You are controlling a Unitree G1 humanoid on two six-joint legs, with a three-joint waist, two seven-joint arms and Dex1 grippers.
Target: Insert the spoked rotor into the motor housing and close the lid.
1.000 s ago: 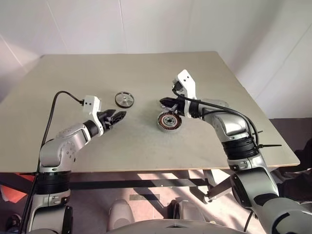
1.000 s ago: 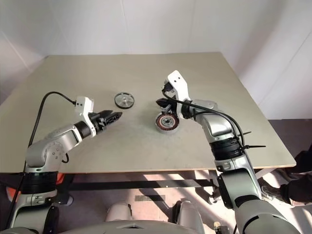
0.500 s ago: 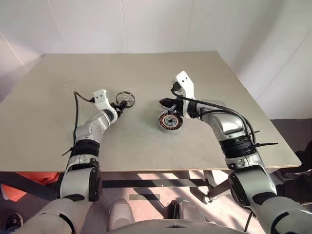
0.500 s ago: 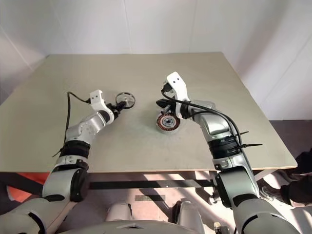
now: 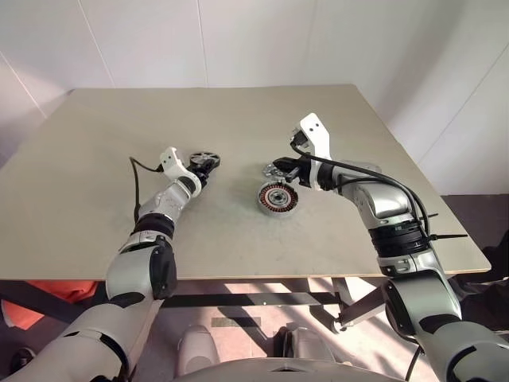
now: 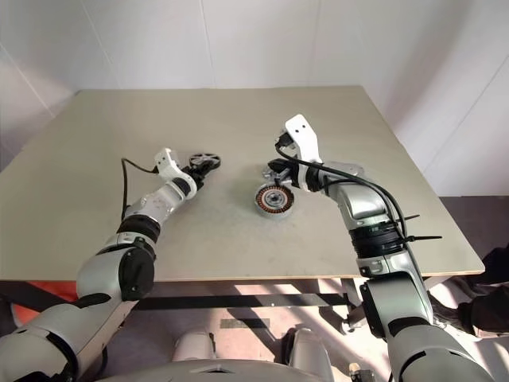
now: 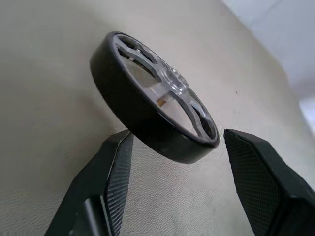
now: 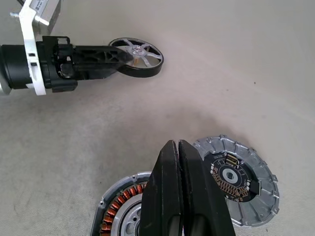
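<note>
Here: 1 spoked rotor [image 7: 157,115] btwn spread left pincer [image 7: 179,162]; right pincer [image 8: 178,196] pressed together.

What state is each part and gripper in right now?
spoked rotor: tilted up, between left fingers, not gripped.
motor housing: open, no rotor inside.
lid: on table beside housing.
left gripper: open.
right gripper: shut, empty, above housing.

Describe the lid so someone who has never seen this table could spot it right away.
On the table, find the housing with its copper windings. The lid lies flat beside it, under the shut right gripper. Its notched grey rim and dark centre set it apart from the spoked rotor.
</note>
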